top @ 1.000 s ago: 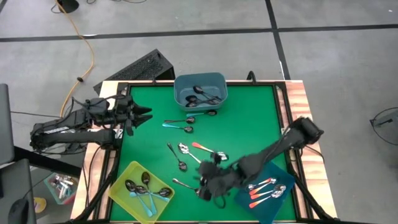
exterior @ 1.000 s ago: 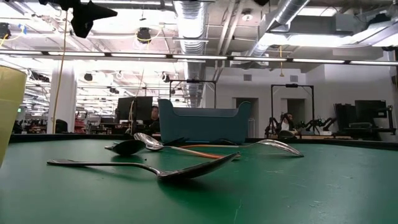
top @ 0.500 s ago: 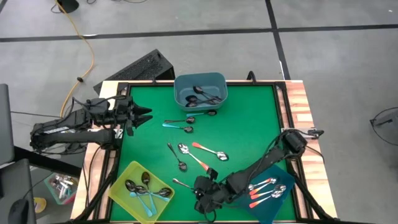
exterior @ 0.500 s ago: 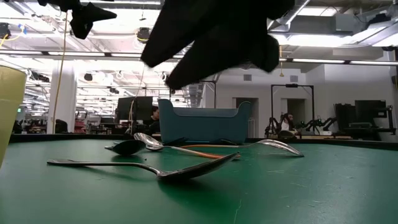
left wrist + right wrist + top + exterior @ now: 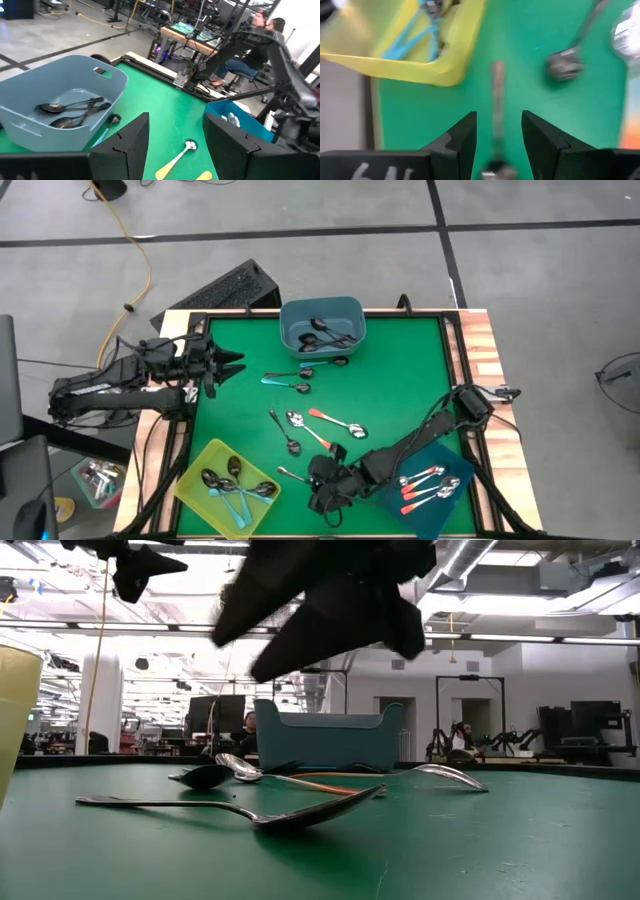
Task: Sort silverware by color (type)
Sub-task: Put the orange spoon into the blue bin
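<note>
The right gripper [image 5: 318, 498] hovers low over the near part of the green-topped bench [image 5: 400, 380], its two dark fingers [image 5: 465, 137] parted with nothing between them, straddling from above a dark plain-metal spoon [image 5: 496, 100] that lies flat on the green surface just beside the yellow plastic bin [image 5: 205, 470]. That bin holds several spoons with light blue handles [image 5: 235, 502] (their shiny bowls bunched toward its middle). At the right near corner the dark blue plastic bin [image 5: 435, 510] carries spoons with orange-red handles [image 5: 420, 478]. At the far edge the grey-blue plastic bin [image 5: 320, 315] contains a few dark metal spoons [image 5: 325, 335]. Loose on the bench between the bins lie more spoons: a teal-handled one [image 5: 282, 384] and a dark one [image 5: 290, 374] near the grey-blue bin, and toward the middle an orange-red-handled spoon [image 5: 335, 422], a metal spoon with an orange-red handle [image 5: 310, 430] and another dark spoon [image 5: 285, 435]. The left gripper [image 5: 232, 365] waits above the bench's left edge, its fingers [image 5: 125, 145] partly spread and empty.
</note>
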Robot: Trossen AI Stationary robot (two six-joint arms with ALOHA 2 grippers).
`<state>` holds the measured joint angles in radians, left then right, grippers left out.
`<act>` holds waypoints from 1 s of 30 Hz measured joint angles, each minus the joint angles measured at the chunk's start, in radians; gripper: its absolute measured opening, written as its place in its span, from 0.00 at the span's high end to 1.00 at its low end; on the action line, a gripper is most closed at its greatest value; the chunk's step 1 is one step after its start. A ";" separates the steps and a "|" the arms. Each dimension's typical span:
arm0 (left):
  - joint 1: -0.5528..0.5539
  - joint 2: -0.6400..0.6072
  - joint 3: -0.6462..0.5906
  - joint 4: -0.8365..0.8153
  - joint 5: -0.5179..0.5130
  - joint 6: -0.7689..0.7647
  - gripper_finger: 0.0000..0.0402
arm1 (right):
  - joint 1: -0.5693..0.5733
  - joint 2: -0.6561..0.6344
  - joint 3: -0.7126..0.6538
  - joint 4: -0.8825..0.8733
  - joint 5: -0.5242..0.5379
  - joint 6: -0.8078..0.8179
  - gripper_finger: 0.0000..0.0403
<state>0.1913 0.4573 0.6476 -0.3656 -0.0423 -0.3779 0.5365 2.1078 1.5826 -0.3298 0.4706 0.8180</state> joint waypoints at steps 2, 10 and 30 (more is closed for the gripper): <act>0.000 0.000 0.000 -0.001 -0.016 0.000 0.58 | -0.012 -0.024 0.002 -0.062 0.005 -0.024 0.59; 0.000 0.000 0.000 -0.003 -0.085 0.000 0.58 | -0.037 -0.114 0.002 -0.262 0.076 -0.239 0.59; 0.000 0.001 0.000 0.004 -0.258 0.038 0.58 | -0.175 -0.434 -0.864 0.773 -0.029 -0.089 0.59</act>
<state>0.1917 0.4583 0.6476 -0.3612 -0.3004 -0.3401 0.3616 1.6741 0.7185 0.4434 0.4411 0.7290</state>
